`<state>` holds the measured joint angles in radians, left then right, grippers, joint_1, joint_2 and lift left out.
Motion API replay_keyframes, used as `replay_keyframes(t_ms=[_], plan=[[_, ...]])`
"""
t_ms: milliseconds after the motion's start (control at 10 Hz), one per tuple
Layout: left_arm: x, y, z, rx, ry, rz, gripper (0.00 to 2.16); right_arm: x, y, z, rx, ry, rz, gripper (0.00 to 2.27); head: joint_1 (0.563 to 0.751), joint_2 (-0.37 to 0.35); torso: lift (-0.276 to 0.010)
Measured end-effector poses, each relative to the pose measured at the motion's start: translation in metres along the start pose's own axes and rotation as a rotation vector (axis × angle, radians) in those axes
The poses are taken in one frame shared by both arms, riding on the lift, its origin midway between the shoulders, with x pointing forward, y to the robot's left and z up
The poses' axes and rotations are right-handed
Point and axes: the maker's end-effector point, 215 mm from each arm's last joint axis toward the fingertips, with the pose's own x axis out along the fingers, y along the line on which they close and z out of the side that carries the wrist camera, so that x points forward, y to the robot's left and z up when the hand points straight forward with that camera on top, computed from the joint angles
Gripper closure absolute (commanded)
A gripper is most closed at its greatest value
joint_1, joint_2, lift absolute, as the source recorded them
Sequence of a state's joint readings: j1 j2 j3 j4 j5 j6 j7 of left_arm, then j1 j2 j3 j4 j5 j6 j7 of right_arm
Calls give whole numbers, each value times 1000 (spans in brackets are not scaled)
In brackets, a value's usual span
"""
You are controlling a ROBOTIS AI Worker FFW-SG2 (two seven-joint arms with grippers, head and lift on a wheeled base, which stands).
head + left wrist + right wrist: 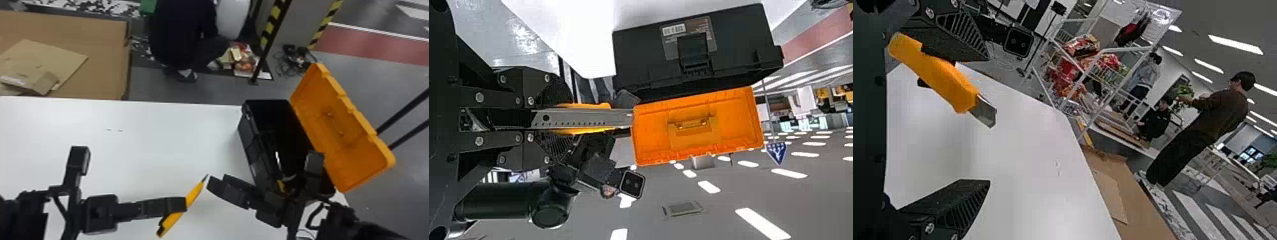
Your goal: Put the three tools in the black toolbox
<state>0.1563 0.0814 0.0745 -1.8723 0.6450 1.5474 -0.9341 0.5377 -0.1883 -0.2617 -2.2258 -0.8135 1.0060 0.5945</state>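
In the head view, my left gripper [178, 205] is shut on a yellow utility knife [195, 194], tilted above the white table. My right gripper [220, 182] stands open, just right of the knife's pointed end. The black toolbox [252, 145] is at the right, open; shiny and yellow parts show inside, partly behind my right arm. In the left wrist view, my left gripper [560, 119] clasps the knife [594, 118], with the toolbox [739, 47] beyond. In the right wrist view, the spread fingers of my right gripper [989, 120] have the knife [943, 75] beside the upper one.
The toolbox's orange lid [335, 127] leans outward past the table's right edge. Cardboard [105, 57] lies beyond the back edge of the white table [153, 127]. A striped post [271, 30] stands on the floor behind.
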Motion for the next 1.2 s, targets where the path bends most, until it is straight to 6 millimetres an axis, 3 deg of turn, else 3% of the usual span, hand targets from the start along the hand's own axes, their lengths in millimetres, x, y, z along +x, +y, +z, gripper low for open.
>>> replay_keyframes(t_ms=[1200], plan=[[5, -5, 15, 66, -28, -4, 1028, 20, 11, -13, 36, 23, 16, 144, 695, -185, -55]])
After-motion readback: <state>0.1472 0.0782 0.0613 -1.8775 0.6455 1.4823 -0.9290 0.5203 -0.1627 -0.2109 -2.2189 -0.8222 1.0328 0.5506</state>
